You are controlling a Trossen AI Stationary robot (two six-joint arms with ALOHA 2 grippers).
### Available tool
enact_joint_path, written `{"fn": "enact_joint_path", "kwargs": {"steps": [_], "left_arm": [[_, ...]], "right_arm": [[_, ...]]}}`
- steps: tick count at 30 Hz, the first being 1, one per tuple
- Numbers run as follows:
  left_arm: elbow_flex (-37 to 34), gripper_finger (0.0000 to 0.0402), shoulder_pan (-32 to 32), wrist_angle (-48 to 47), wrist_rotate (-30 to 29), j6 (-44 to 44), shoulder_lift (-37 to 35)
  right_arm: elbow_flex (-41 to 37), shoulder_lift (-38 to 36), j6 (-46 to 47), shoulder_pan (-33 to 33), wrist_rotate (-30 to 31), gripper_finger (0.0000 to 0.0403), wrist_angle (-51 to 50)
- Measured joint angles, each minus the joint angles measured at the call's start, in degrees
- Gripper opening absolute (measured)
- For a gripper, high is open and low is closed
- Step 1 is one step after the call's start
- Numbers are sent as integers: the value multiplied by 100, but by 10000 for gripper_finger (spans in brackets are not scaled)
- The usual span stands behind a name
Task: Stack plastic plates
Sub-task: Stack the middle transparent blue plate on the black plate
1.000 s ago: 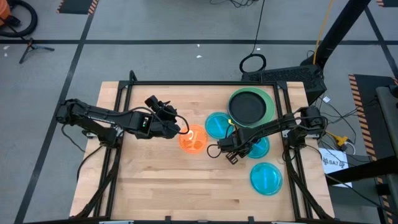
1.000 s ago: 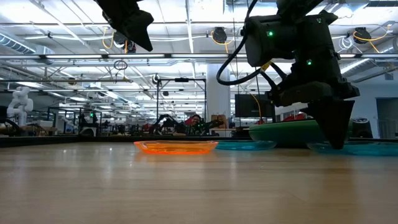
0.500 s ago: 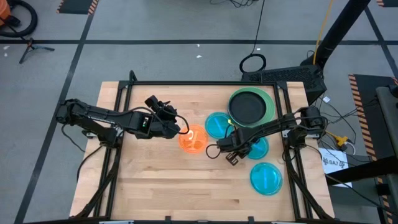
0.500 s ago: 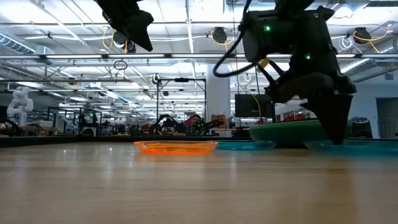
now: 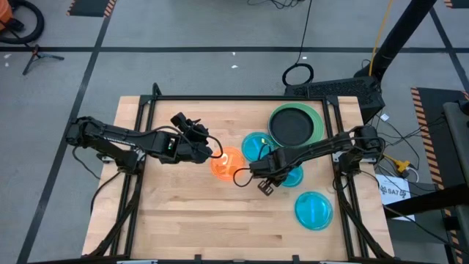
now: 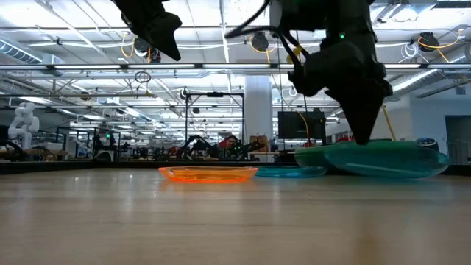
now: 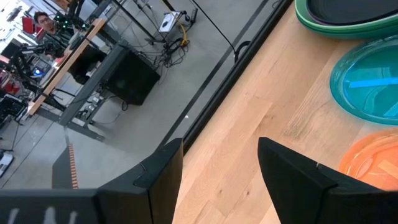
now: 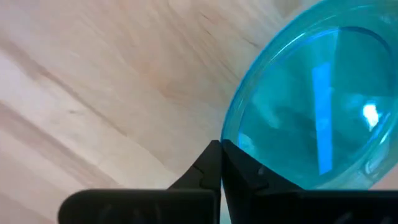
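A translucent orange plate [image 5: 228,163] [image 6: 208,174] lies flat mid-table. Three cyan-blue plates show: one [image 5: 256,147] flat beside the orange one, one [image 5: 314,210] toward the near right, and one [image 5: 292,176] [image 6: 383,158] in my right gripper [image 5: 271,173] [image 8: 222,148], which is shut on it. A black plate tops the stack of green plates [image 5: 295,126] at the far right. My left gripper [image 5: 214,152] [image 7: 221,168] hovers open above the orange plate's left edge, touching nothing. My right gripper pinches the cyan-blue plate by its rim [image 8: 231,138] on the side toward the table's left, between the two fingers. The fingers come from above, pointing down. The plate sits tilted in the hold, raised off the wood in the low view.
The flat cyan-blue plate [image 7: 367,81] and the green stack [image 7: 336,18] lie just beyond the right arm. Bare wood [image 5: 190,213] stretches across the near and left parts of the table. Metal frame rails [image 5: 146,110] border the table.
My right gripper has moved toward the table's left, toward the orange plate, carrying the cyan-blue plate with it. The plate lay flat a second ago and now sits raised and tilted.
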Motion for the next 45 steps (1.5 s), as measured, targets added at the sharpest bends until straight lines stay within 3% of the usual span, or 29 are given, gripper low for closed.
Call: {"fn": "enact_joint_path", "kwargs": {"steps": [11, 21, 30, 45], "left_arm": [[0, 214, 0, 2, -2, 4, 0], [0, 214, 0, 24, 0, 7, 0], [1, 214, -2, 24, -1, -2, 0], [2, 214, 0, 24, -2, -79, 0]], "right_arm": [[728, 0, -312, 108, 26, 0, -659], [1417, 0, -1193, 108, 50, 0, -854], [2043, -2, -1581, 106, 931, 0, -1793], [2224, -2, -2201, -111, 1698, 0, -1778]]}}
